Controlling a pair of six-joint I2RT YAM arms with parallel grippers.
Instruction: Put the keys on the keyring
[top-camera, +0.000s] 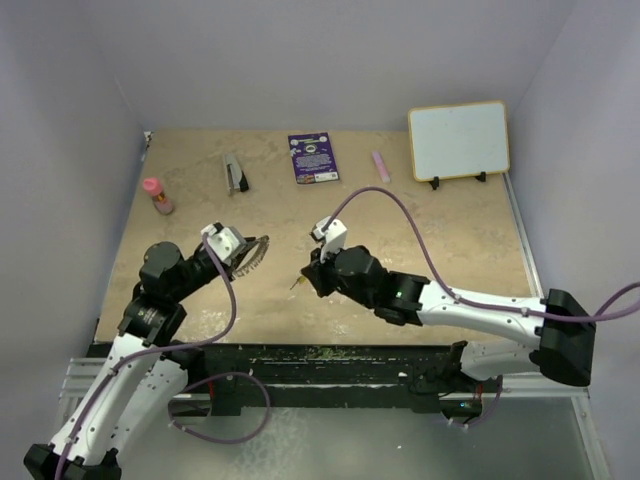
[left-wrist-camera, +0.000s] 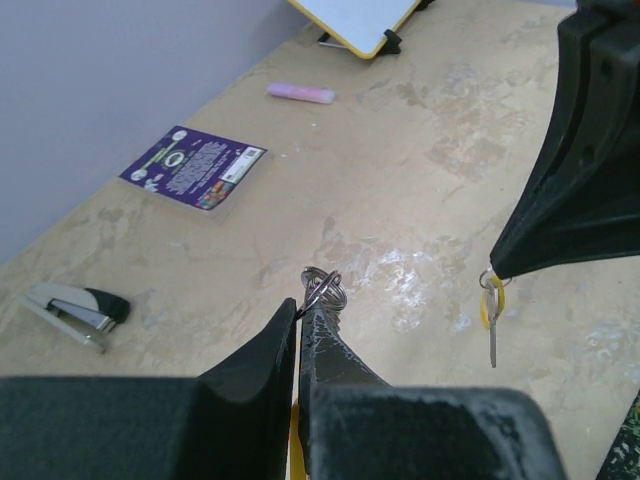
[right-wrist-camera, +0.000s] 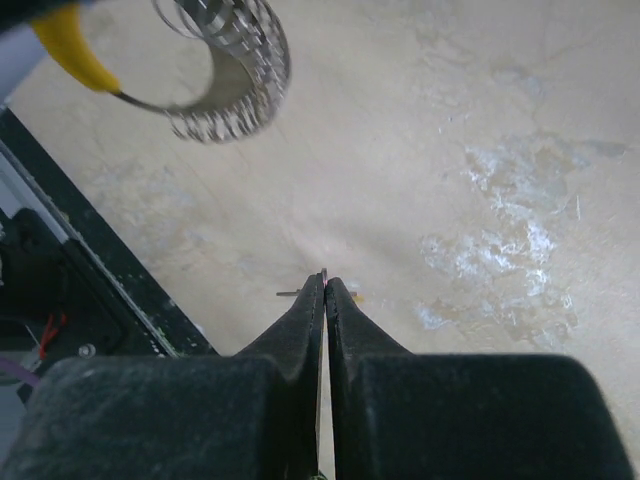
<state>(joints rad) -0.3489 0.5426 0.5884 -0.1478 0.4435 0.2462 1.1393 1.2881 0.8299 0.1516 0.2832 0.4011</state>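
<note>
My left gripper (left-wrist-camera: 302, 308) is shut on the keyring (left-wrist-camera: 325, 288), a silvery loop that sticks out past its fingertips. From above, the keyring (top-camera: 256, 254) hangs over the table's left half at my left gripper (top-camera: 243, 258). In the right wrist view the keyring (right-wrist-camera: 262, 95) shows at top left as a beaded band, with a yellow piece (right-wrist-camera: 70, 45) beside it. My right gripper (right-wrist-camera: 325, 282) is shut on a key (left-wrist-camera: 492, 320) with a yellow head and a silvery blade hanging down. That key (top-camera: 296, 284) is a short way right of the keyring, apart from it.
Along the back stand a grey-and-black stapler (top-camera: 236, 173), a purple card (top-camera: 313, 158), a pink stick (top-camera: 381, 165) and a yellow-framed whiteboard (top-camera: 459, 140). A pink-capped bottle (top-camera: 157, 196) stands at the left. Walls close in the table on three sides.
</note>
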